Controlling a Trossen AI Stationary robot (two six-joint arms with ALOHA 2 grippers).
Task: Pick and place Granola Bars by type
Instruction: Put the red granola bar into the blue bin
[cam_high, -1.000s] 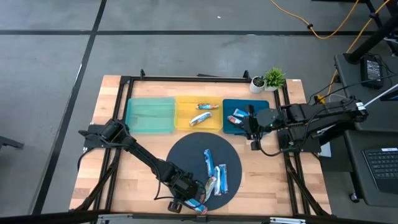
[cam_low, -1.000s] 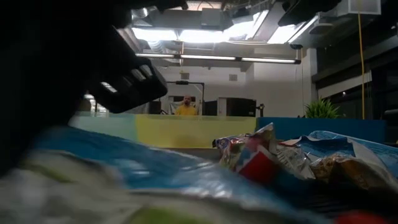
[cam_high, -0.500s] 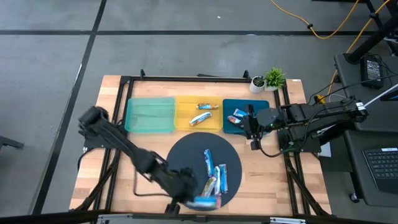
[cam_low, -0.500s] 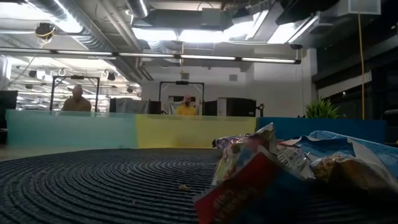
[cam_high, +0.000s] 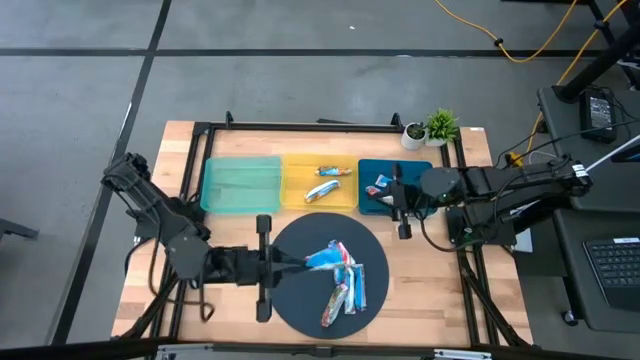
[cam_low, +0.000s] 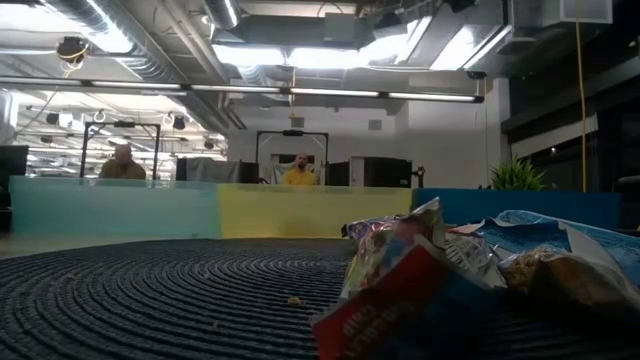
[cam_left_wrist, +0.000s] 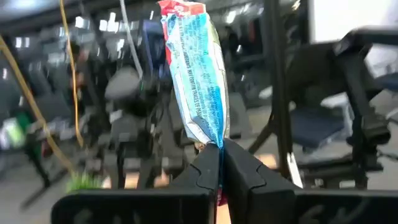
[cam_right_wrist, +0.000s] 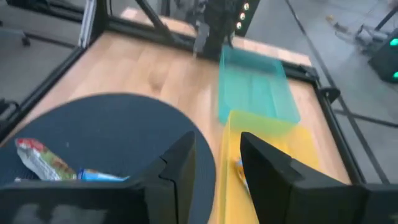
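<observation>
Your blue granola bar (cam_left_wrist: 198, 81) hangs pinched by one end in the left hand (cam_left_wrist: 219, 163), whose fingers are clamped tight on the wrapper, lifted above the round dark mat (cam_high: 290, 300) near the bench's (cam_high: 190, 300) front edge. Several more bars (cam_high: 345, 285) lie heaped on that mat. Two bars (cam_high: 326, 181) rest in the yellow tray (cam_high: 295, 190), and at least two in the blue tray (cam_high: 370, 205) toward the back edge. Your right hand (cam_right_wrist: 216, 163) hovers over the blue tray, fingers partly apart, holding nothing. The teal tray (cam_high: 240, 183) sits beside the yellow one.
</observation>
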